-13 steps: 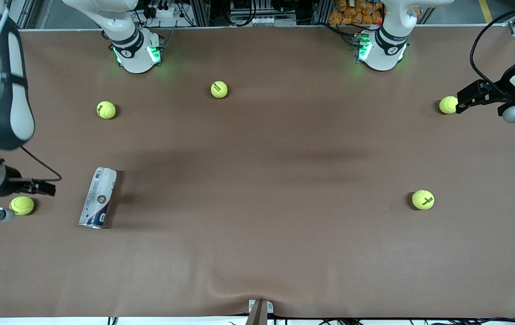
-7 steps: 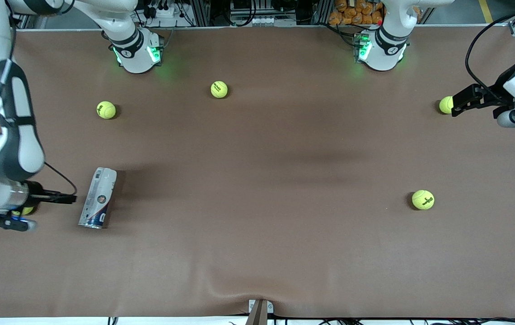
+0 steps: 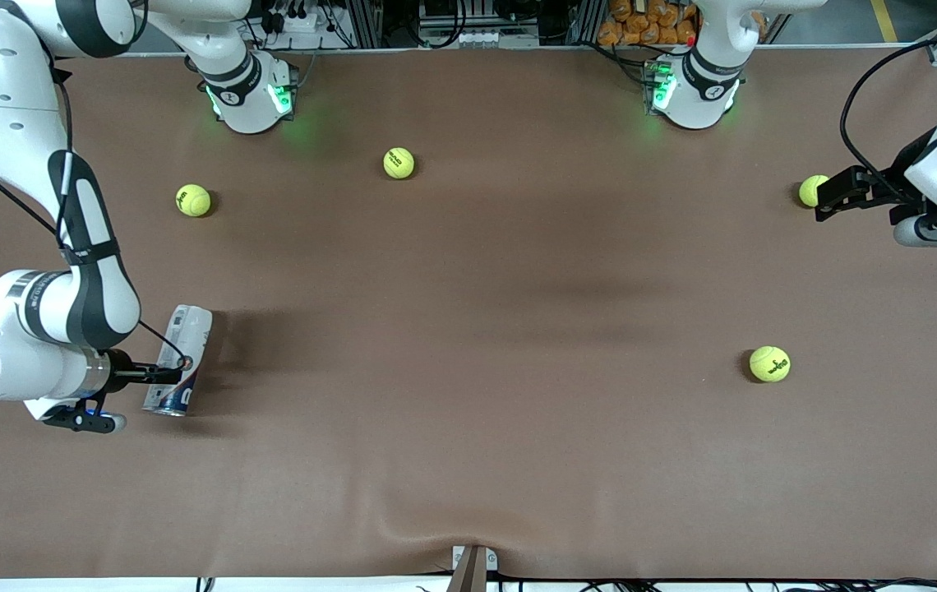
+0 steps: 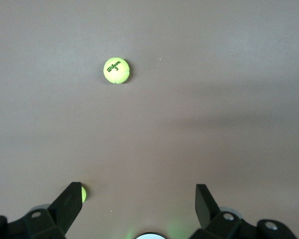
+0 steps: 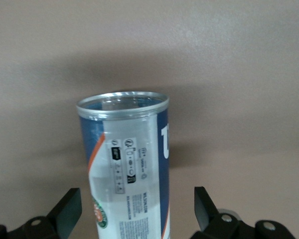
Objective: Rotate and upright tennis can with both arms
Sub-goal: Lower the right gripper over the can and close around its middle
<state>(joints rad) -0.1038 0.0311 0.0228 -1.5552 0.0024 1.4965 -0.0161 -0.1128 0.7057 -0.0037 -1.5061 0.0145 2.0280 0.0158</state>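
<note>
The tennis can (image 3: 182, 341) lies on its side on the brown table near the right arm's end, its silvery rim end nearer the front camera. My right gripper (image 3: 164, 375) is low at the can's rim half. In the right wrist view the can (image 5: 124, 164) lies between the open fingers (image 5: 70, 204), which do not touch it. My right gripper (image 5: 135, 199) holds nothing. My left gripper (image 3: 823, 198) is open and empty at the left arm's end of the table, beside a tennis ball (image 3: 809, 189). In the left wrist view the left gripper (image 4: 138, 193) shows bare table and a round white thing between its fingers.
Loose tennis balls lie on the table: one (image 3: 192, 200) and another (image 3: 399, 162) near the right arm's base, and one (image 3: 769, 363) nearer the front camera toward the left arm's end. The left wrist view shows one ball (image 4: 115, 70) and another (image 4: 83, 193) by a finger.
My right arm has come down, and its gripper now straddles the can. My left gripper has shifted slightly beside its ball. The can has not moved.
</note>
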